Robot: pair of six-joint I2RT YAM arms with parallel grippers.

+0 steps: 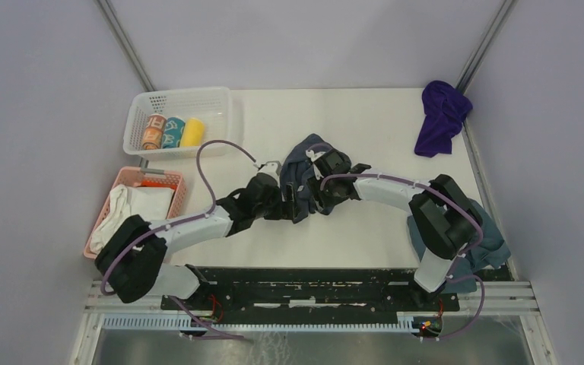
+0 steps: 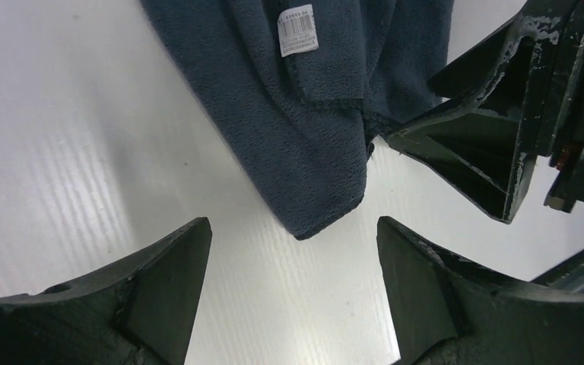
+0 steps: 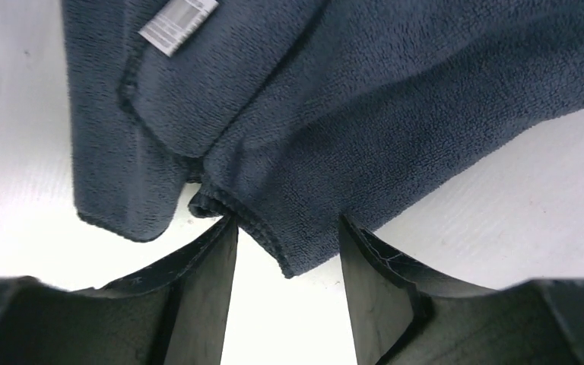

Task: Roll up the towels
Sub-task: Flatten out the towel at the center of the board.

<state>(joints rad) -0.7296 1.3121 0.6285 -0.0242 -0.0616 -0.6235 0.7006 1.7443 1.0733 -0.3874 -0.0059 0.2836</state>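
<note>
Spreading looks the step: slate-grey towel (image 1: pixel 304 171) lies bunched mid-frame on bench (image 1: pixel 350 114); purple towel (image 1: pixel 441 118) upper right. Left pincer (image 2: pixel 293 228) open, empty, short of one corner; right pincer (image 3: pixel 287 228) jaws apart astride hem. Pinch separate corners, draw flat before rolling.

Illumination is bright, even and diffuse, coming from overhead. Shadows in the top view are faint and soft-edged. The white table (image 2: pixel 61 152) carries streaked glare in the left wrist view, brightest toward the left edge. Both wrist views resolve the grey towel (image 3: pixel 395 99) weave sharply.
</note>
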